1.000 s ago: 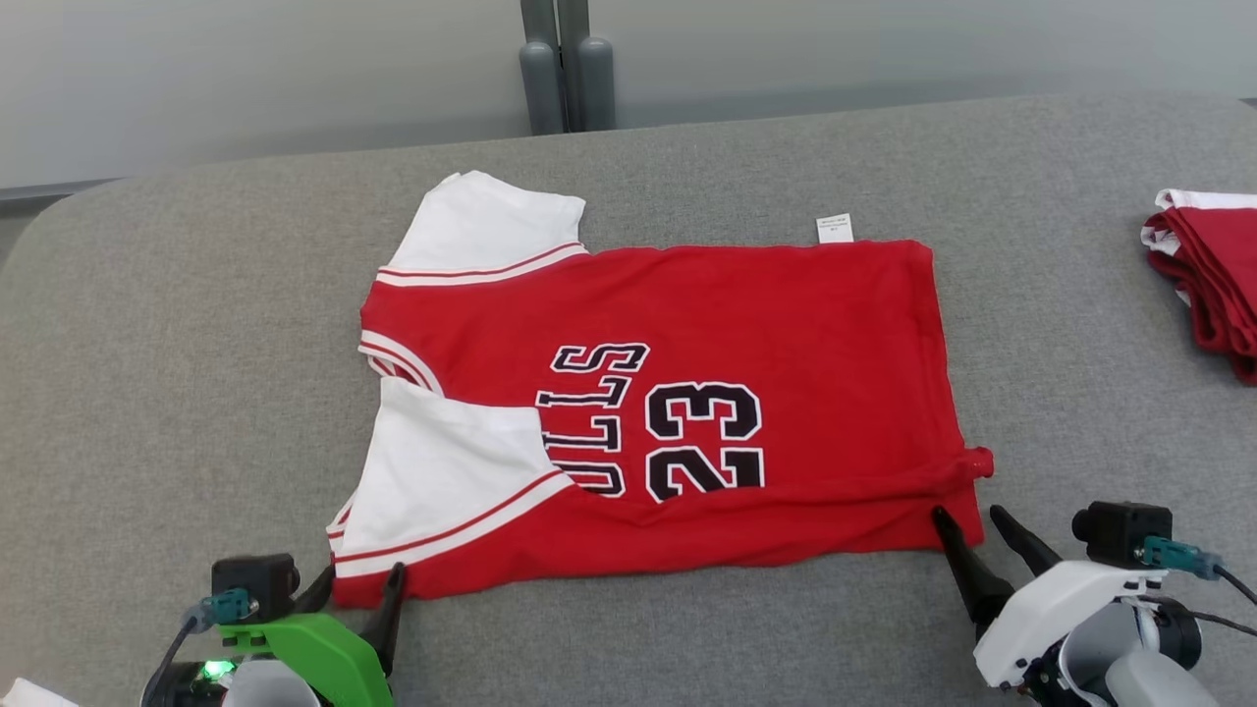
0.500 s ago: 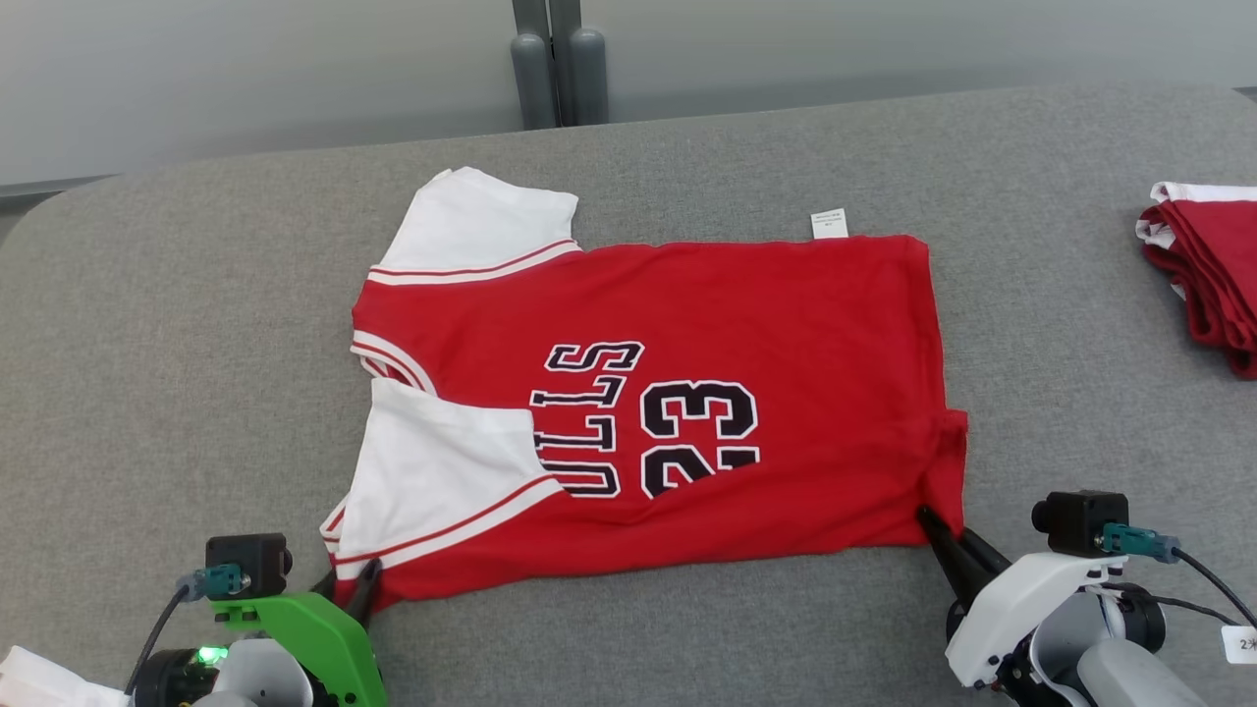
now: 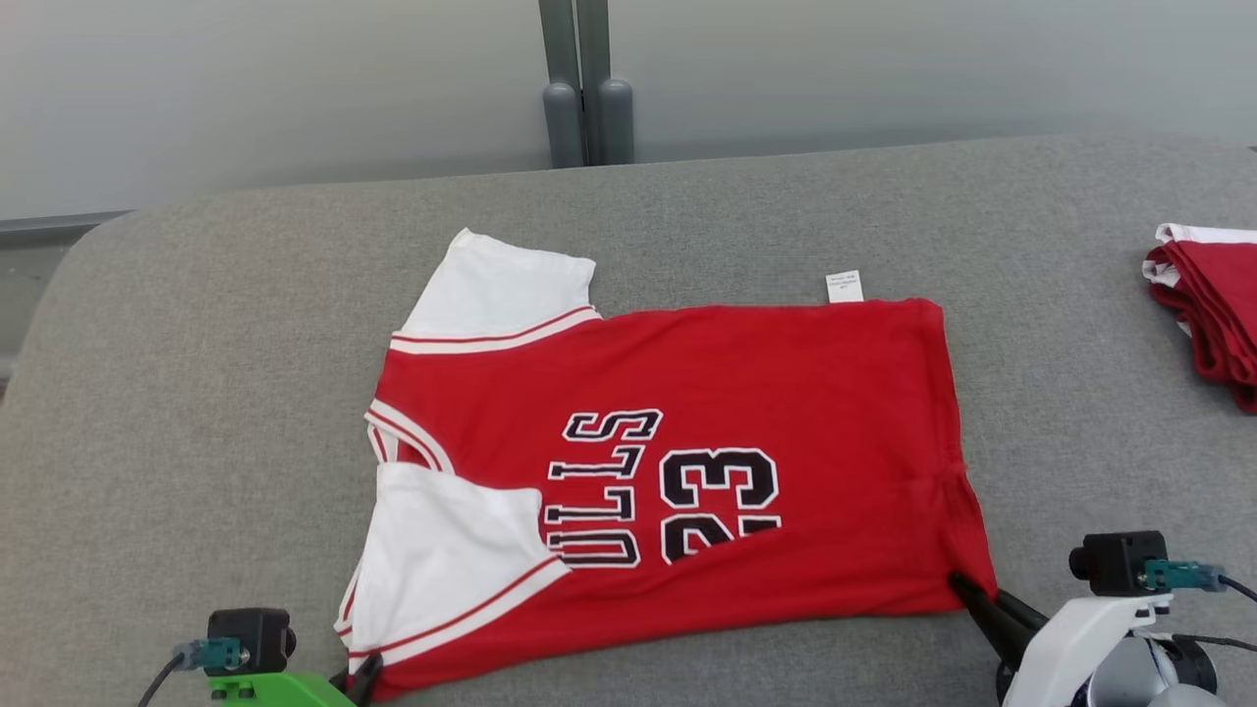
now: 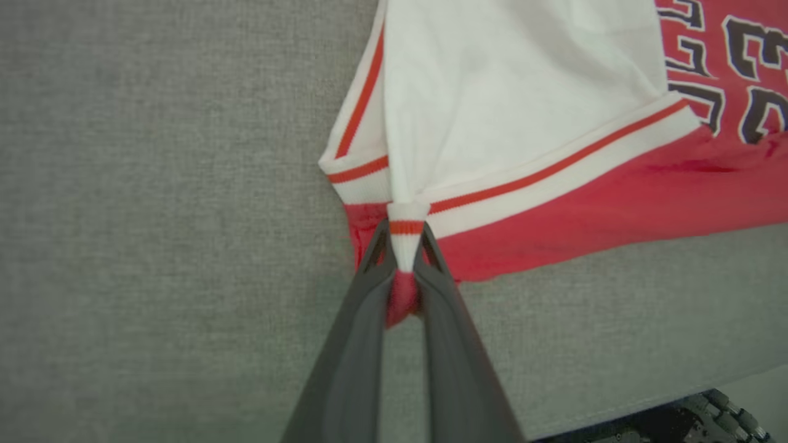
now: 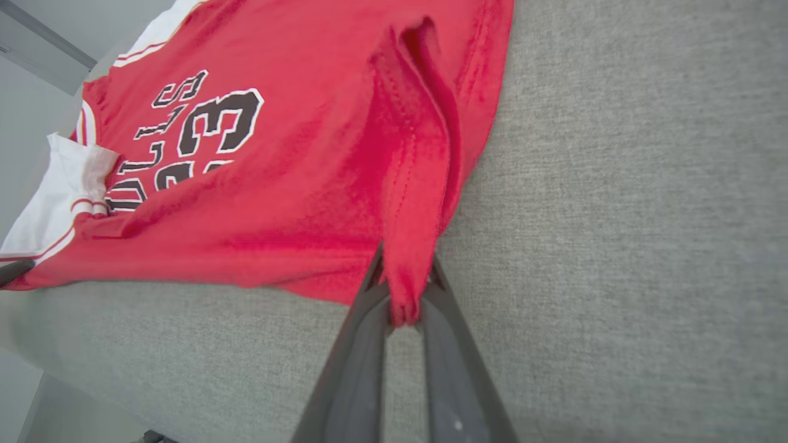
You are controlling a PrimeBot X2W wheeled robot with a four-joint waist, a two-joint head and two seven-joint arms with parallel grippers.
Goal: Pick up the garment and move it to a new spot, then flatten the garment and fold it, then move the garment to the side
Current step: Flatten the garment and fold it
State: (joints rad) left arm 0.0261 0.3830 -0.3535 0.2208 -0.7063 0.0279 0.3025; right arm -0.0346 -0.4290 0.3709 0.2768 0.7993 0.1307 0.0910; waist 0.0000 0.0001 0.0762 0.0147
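Red cloth with white sleeves: from the head view the shirt [image 3: 746, 393] lies spread flat in the middle of the grey padded surface [image 3: 196, 393]. Its collar end is toward the robot's left, its hem toward the right, and the near sleeve is folded in over the print. The left gripper [image 3: 365, 674] sits at the near sleeve corner and the right gripper [image 3: 967, 592] at the near hem corner. A pile of folded clothes [image 3: 1213, 314] lies well apart at the far right.

From the left wrist view, the left jaws are pinched on a small bunch of white cuff and red cloth.

From the right wrist view, the right jaws are clamped on the hem corner, and a ridge of cloth runs up from the grip.

The shirt looks light, soft and limp. It will likely sag between the two held corners, and such thin pinches could slip. These near-edge corners seem the right places to hold it for a fold.
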